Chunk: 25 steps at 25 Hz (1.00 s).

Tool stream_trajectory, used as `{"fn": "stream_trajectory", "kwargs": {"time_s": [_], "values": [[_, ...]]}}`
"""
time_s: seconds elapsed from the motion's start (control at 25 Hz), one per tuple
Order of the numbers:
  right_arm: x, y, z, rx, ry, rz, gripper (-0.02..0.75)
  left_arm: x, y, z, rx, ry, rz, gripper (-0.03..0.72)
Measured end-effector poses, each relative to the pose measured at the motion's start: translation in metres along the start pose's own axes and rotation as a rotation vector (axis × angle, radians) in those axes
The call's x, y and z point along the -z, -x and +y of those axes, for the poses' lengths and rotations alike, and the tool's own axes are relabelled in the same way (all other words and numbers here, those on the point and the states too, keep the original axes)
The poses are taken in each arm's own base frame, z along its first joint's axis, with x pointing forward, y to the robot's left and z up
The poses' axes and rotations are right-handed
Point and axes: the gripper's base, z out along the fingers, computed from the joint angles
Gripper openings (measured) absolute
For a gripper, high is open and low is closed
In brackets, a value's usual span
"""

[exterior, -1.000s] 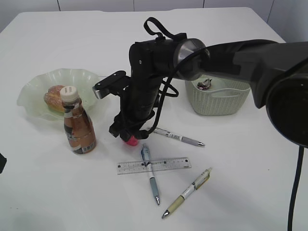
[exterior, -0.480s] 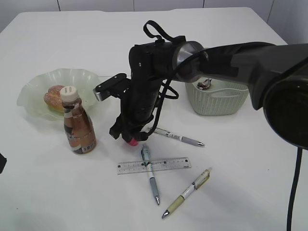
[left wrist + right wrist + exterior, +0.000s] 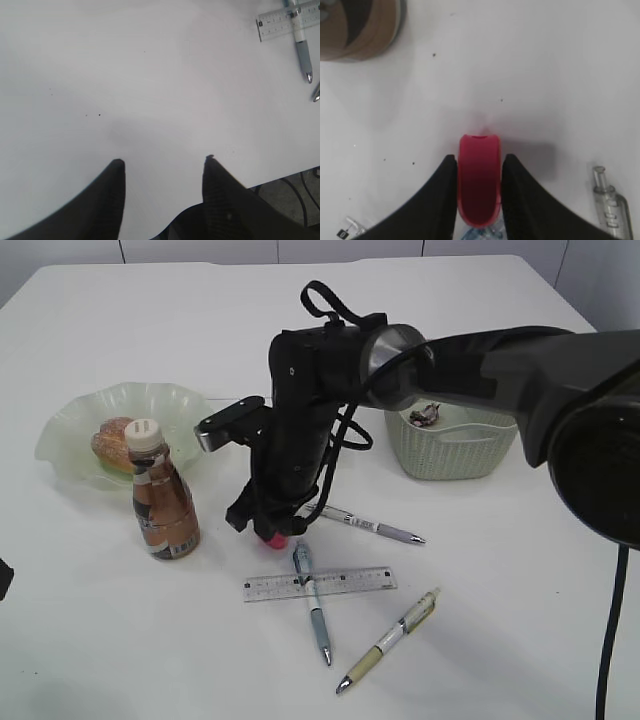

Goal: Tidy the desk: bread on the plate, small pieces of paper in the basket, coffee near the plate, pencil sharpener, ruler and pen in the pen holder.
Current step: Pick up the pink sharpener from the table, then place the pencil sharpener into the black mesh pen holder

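The red pencil sharpener (image 3: 479,175) lies on the white desk (image 3: 120,640), and my right gripper (image 3: 480,156) is shut on it, one finger pressed to each side. From outside, the right gripper (image 3: 265,528) points down at the pencil sharpener (image 3: 272,537), just right of the coffee (image 3: 162,502). The bread (image 3: 113,440) lies in the plate (image 3: 170,400) behind the bottle. The clear ruler (image 3: 350,582) lies under a blue pen (image 3: 315,610). My left gripper (image 3: 162,160) hangs open over bare tabletop. The pen holder is out of view.
The green basket (image 3: 455,455) at the right holds a scrap of paper (image 3: 427,414). A grey pen (image 3: 375,528) lies beside my right gripper, and a yellow-green pen (image 3: 392,638) lies nearer the front. The desk's near edge shows in the left wrist view.
My right gripper's jaws have closed in on the pencil sharpener; the arm has hardly shifted. The other things on the desk stay where they were.
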Motion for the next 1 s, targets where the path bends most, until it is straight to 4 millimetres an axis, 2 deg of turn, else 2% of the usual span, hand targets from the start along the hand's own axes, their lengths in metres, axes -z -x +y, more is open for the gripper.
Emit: {"fn": "stream_trajectory", "kwargs": {"time_s": [0.12,0.32,0.72,0.84,1.0], "values": [[0.003,-0.002,0.001,-0.006,0.016,0.027,0.206,0.000,0.000,0.000,0.000,0.000,0.000,0.370],[0.031,0.001,-0.004,-0.036,0.029,-0.027,0.205,0.000,-0.002,0.000,-0.001,-0.001,0.019,0.366],[0.106,-0.008,-0.066,-0.240,0.044,-0.249,0.205,0.000,-0.001,0.000,-0.005,-0.001,0.014,0.298],[0.115,-0.008,-0.084,-0.314,0.058,-0.353,0.205,0.000,-0.001,0.000,-0.007,-0.001,0.014,0.283],[0.122,-0.003,-0.098,-0.369,0.026,-0.480,0.205,0.000,-0.001,0.000,-0.007,-0.001,0.015,0.277]]}}
